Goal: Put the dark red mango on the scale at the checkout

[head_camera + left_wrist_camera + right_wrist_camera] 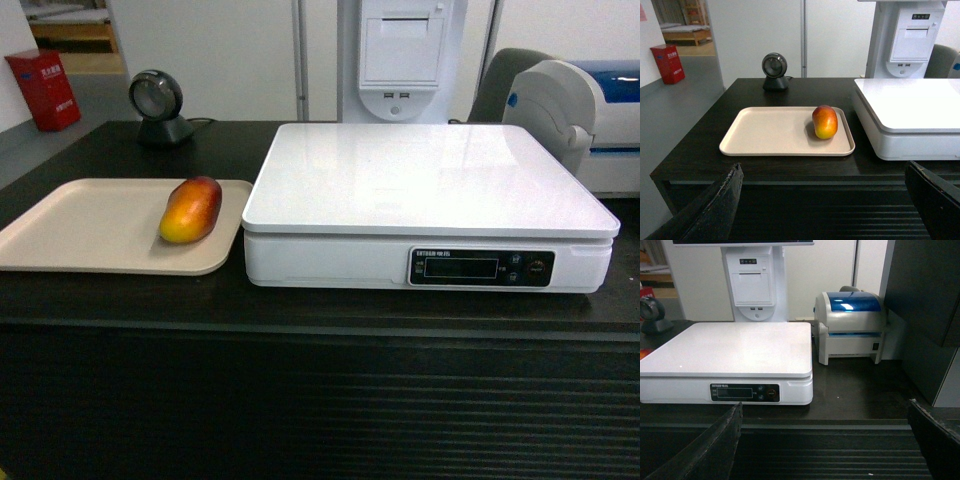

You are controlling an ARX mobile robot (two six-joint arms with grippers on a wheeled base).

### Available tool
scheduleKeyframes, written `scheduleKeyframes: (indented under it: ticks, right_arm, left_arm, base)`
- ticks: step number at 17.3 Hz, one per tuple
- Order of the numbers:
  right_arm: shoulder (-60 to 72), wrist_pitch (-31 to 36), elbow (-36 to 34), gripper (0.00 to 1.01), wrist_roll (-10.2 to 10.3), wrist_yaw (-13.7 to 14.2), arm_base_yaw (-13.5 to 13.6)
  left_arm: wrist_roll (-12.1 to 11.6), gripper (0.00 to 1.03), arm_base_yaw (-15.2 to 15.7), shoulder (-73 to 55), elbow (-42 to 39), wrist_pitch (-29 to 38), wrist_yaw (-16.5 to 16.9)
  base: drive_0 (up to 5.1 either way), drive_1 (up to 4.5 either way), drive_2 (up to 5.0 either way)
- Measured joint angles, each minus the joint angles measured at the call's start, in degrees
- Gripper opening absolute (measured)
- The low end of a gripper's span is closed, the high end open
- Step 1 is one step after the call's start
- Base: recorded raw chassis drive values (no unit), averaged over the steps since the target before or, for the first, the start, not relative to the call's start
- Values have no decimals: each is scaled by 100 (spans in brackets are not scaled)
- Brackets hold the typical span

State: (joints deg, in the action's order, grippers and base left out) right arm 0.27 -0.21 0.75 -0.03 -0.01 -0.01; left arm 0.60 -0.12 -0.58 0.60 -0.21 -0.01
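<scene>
the dark red mango (191, 209) lies on the beige tray (70, 230), just left of the scale (420, 190), its platform bare. left gripper (825, 200) and right gripper (825, 440) hang spread apart, near the checkout (320, 400) front.

the dark worktop (300, 310) of the checkout is seen with a ribbed slatted front. directly on it, a beige tray (90, 235) is set at the left, just beside the white scale (430, 200). a round black scanner (158, 105) is stood behind the tray, and a white-and-blue label printer (852, 325) is placed right of the scale.
</scene>
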Motion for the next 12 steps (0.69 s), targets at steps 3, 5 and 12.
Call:
scheduleKeyframes:
  ticks: [3,5,12]
  right_arm:
    - [0,0,0,98,0,0,0]
    - [0,0,0,98,0,0,0]
    - [0,-13,0,98,0,13,0]
  left_arm:
    - [0,98,0,0,-2,0,0]
    - [-2,98,0,0,-2,0,0]
    - [962,98,-1698,-1397,1093,-671,-2350]
  base:
    - [0,0,0]
    - [0,0,0]
    - [0,0,0]
